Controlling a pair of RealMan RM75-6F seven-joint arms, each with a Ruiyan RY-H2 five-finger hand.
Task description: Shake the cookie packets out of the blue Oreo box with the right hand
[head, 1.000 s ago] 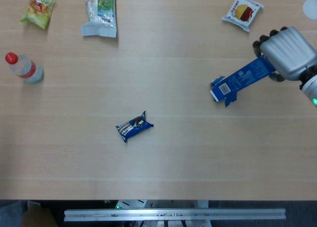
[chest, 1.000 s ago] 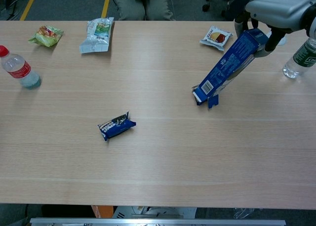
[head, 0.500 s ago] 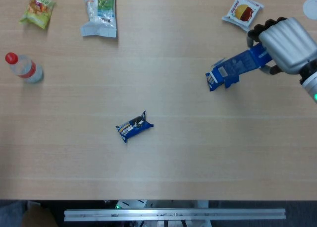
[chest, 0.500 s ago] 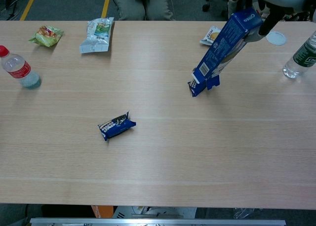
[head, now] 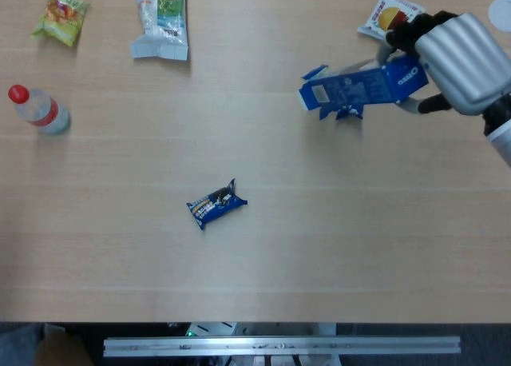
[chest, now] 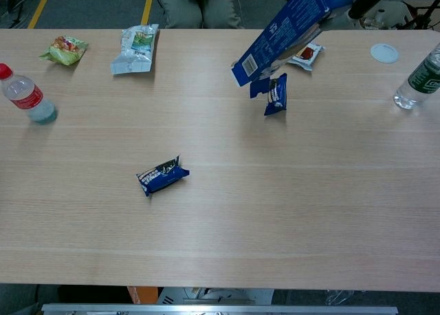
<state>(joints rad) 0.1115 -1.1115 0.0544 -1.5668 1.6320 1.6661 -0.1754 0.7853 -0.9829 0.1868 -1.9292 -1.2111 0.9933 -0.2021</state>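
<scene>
Tilting open end down, the blue Oreo box [chest: 285,31] is hanging above the far right part of the bench [chest: 275,212], gripped at its upper end by the right hand [head: 459,62]. One cookie packet [chest: 276,95] is showing just below the box's open flaps, on end; another cookie packet [chest: 162,175] is lying near the bench's middle, well apart. A red-and-white snack bag [head: 389,13] is sitting just behind the box. A red-capped bottle [head: 36,108] is standing and two more snack bags [head: 162,18] are lying far left.
</scene>
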